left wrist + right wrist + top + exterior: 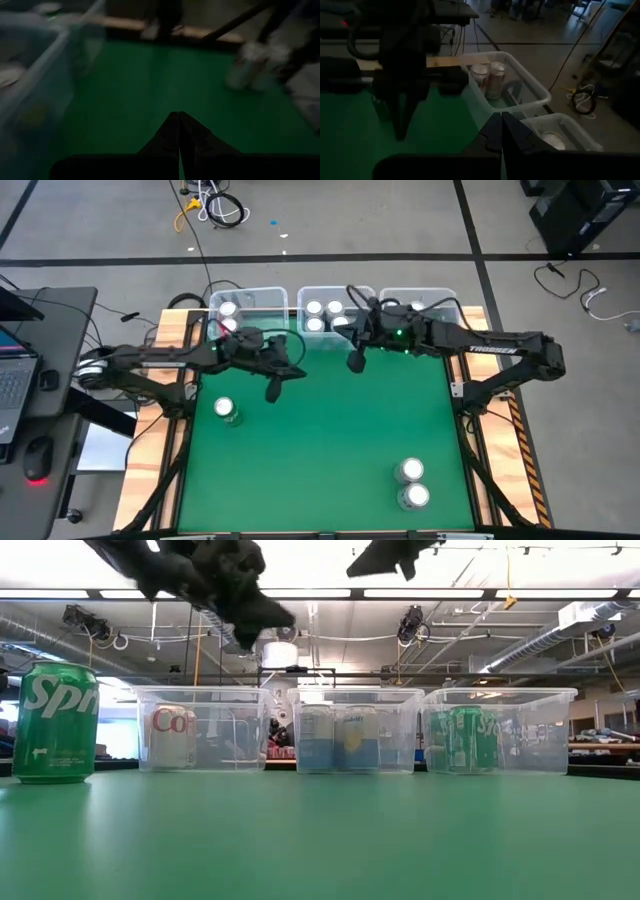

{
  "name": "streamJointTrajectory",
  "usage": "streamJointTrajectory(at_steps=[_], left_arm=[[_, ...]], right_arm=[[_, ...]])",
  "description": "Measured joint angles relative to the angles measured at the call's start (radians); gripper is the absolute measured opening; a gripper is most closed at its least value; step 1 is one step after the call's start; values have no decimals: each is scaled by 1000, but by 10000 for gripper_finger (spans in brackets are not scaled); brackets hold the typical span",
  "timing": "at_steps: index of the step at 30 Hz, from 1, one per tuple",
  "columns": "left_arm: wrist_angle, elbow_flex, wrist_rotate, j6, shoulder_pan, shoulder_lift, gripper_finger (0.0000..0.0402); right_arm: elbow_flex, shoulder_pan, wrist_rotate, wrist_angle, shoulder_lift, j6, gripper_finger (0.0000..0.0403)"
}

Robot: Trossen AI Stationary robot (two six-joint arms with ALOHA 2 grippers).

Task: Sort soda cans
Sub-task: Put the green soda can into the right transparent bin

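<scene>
Green matting (330, 440) covers the tabletop, with three clear bins (335, 305) along its far edge holding soda cans (322, 313). One green can (226, 411) stands near the left edge, below the left gripper (272, 391); two cans (411, 483) sit near the front right corner, well apart from the right gripper (355, 362). Both grippers are clenched and empty. Only the low view reads the labels.

Green table (330, 440) with a pale wood border; a green can (55, 723) lettered in white (silver-topped from above); clear bins (355, 730) hold red-lettered, blue-and-yellow and green cans.
</scene>
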Motion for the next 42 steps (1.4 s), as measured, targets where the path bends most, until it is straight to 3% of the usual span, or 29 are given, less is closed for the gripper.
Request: streamJointTrajectory(at_steps=[6,15,27,34,42], left_arm=[[-338,9,-155,-27,-55,-176,0],[-881,102,-311,-258,-173,-290,0],[-1413,334,-298,-578,-241,-289,4],[-1493,349,-221,-682,-242,-285,50],[-1466,349,-152,-691,-243,-217,170]], right_arm=[[-144,10,-101,229,42,68,0],[-172,86,-107,421,167,74,0],[-173,115,-110,459,203,70,0],[-173,113,-109,459,203,56,0],[-172,113,-109,457,203,42,0]])
